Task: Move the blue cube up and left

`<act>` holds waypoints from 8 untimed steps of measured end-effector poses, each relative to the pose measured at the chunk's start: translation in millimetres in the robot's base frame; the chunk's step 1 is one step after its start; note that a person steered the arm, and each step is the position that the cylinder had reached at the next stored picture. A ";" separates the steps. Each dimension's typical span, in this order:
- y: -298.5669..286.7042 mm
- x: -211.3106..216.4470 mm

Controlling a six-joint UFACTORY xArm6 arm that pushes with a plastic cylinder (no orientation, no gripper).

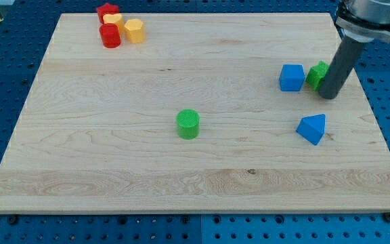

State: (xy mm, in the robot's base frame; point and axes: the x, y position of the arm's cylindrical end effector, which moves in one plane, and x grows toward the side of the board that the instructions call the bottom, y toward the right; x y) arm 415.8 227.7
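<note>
The blue cube (291,78) sits on the wooden tabletop (181,169) toward the view's right, in its upper half. Just beside it on the view's right is a green block (316,74), half hidden, its shape hard to make out. The rod comes down from the view's top right corner, and my tip (329,95) rests against that green block's right side, so the green block stands between the tip and the cube. This tool has nothing to clench or release; it only pushes, and it is carrying nothing.

From where it stands, a leftward shove would likely drive the green block into the cube, which may be why the tip is placed there; to send the cube up as well, I'd guess the tip needs to get below it.

Elsewhere, a blue wedge-like block (311,129) lies below, a green cylinder (188,124) near the middle, and 4 red and yellow blocks (119,27) cluster at the view's top left, well apart.
</note>
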 end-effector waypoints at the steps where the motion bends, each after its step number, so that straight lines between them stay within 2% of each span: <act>1: -0.2 -21.7; 3: -0.3 -26.3; 6: -63.7 -12.7; 7: -92.2 -16.4; 8: -96.7 -38.9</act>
State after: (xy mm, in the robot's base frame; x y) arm 376.9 131.0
